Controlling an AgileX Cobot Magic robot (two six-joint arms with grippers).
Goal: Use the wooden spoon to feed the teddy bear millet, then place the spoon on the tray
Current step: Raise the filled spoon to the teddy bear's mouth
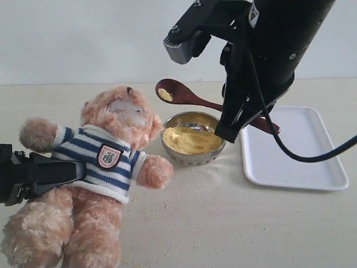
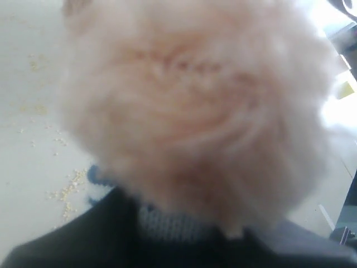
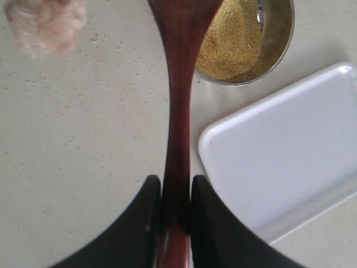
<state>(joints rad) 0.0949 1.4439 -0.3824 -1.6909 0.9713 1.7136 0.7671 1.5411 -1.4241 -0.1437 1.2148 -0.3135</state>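
Note:
The teddy bear (image 1: 106, 162) is held upright at the left in its striped shirt, head toward the steel bowl (image 1: 174, 149) of millet (image 1: 191, 139). My right gripper (image 1: 234, 125) is shut on the handle of the wooden spoon (image 1: 187, 96), seen clamped between the fingers in the right wrist view (image 3: 178, 111). The spoon's bowl hovers just beside the bear's head with a little millet in it. My left gripper (image 1: 78, 167) holds the bear's side under its arm. Its fingertips are on the striped shirt. The white tray (image 1: 301, 151) lies right of the bowl.
Stray yellow grains are scattered on the pale table (image 1: 223, 223) around the bear and in front of the bowl. The right arm's black body and cable hang above the tray's left edge. A bear paw (image 3: 44, 22) shows in the right wrist view.

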